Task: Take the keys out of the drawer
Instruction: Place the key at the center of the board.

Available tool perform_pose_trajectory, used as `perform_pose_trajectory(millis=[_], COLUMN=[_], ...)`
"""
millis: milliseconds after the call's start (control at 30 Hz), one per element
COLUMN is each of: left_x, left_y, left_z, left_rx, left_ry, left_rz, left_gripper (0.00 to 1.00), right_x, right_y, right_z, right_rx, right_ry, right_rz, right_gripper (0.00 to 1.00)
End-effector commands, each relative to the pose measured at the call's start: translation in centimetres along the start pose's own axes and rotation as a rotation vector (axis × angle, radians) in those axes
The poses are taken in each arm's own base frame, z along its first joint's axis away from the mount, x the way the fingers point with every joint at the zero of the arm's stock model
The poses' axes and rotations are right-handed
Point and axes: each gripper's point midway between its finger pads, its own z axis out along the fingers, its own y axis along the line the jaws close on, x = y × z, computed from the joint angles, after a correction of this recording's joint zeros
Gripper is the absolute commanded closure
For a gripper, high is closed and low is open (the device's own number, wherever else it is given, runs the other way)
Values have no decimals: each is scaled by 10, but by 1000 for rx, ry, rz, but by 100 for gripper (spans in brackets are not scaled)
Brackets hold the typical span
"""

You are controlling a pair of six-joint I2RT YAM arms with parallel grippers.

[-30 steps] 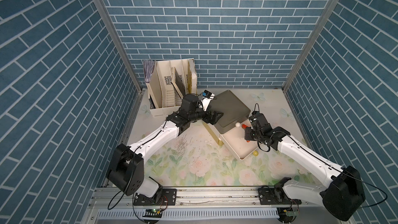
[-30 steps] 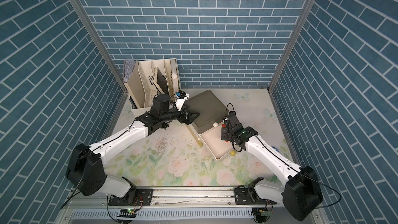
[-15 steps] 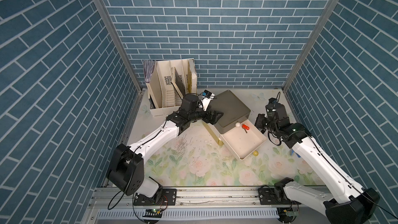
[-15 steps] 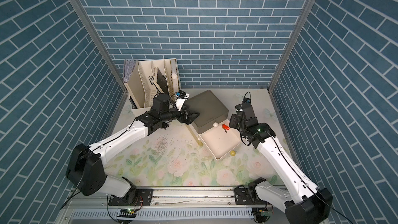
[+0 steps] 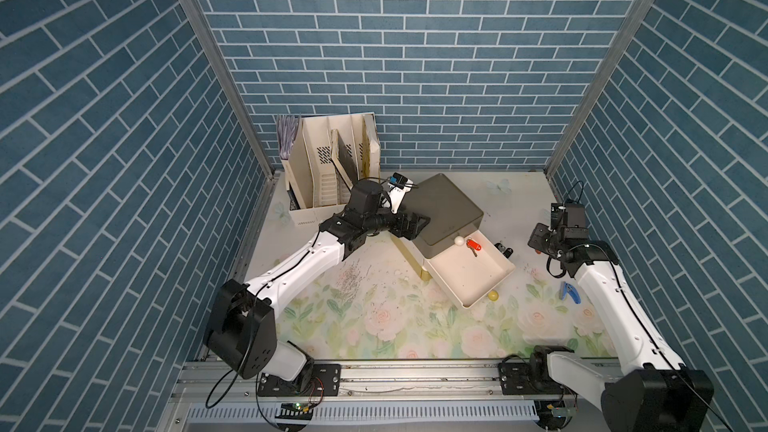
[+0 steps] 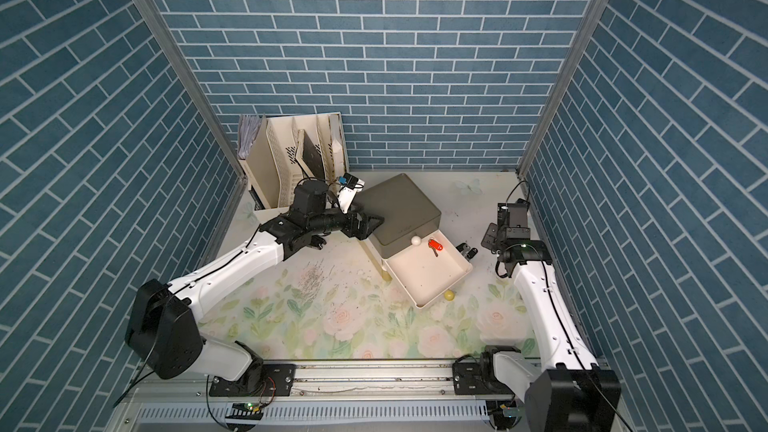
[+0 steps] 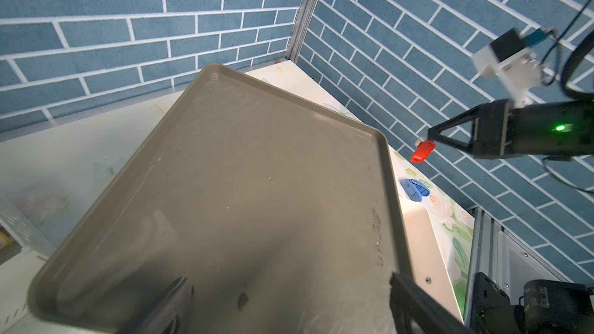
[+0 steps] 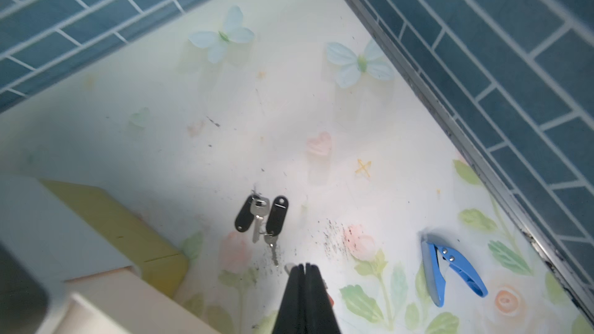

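Fingers [image 8: 294, 297] of the right gripper [image 8: 304, 268] are pressing flat together. The left wrist view is showing what they are pinching: a red key tag [image 7: 423, 151], hanging from the very tips. One second ago this gripper was reaching down into the open drawer [image 5: 465, 280]. Half a second ago it was already outside, and now it is standing further toward the right wall, above the floral table [image 5: 374, 317]. The left gripper [image 5: 422, 222] is keeping its place at the edge of the grey cabinet top [image 5: 444, 209]. Its fingers are spread wide and holding nothing; whether they are pressing on the top I cannot tell. A second red-tagged key [image 5: 473, 245] is lying in the drawer as before, near its back and just beside the white knob [image 5: 458, 240].

A faint mark near the front edge of the grey top is too small for reading.

Both top views are showing the key in the drawer, which neither wrist view is showing, but the held tag is hidden from them. The right wrist view is showing clearly two keys with black tags [image 8: 258, 216] lying on the table ahead of the fingertips. It is also showing a blue plastic clip [image 8: 450, 268] nearer the right wall. From above, these are appearing only as small specks.
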Motion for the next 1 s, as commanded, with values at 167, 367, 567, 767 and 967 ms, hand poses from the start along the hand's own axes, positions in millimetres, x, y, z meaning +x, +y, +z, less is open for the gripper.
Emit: perform_pose_trajectory(millis=[167, 367, 567, 767, 967], left_x=[19, 25, 28, 32, 33], left_y=[7, 9, 11, 12, 13], left_z=[-4, -2, -1, -1, 0], left_rx=[-36, -42, -45, -49, -51], left_ry=[77, 92, 101, 113, 115], left_rz=[-66, -70, -67, -63, -64], left_gripper=[0, 0, 0, 0, 0], right_x=[46, 72, 83, 85, 92], right_y=[12, 19, 15, 4, -1], right_z=[43, 58, 71, 79, 86], right_rx=[-155, -215, -206, -163, -159], right_ry=[132, 199, 225, 242, 267], right_rz=[15, 45, 57, 62, 69], right_gripper=[100, 100, 100, 100, 100])
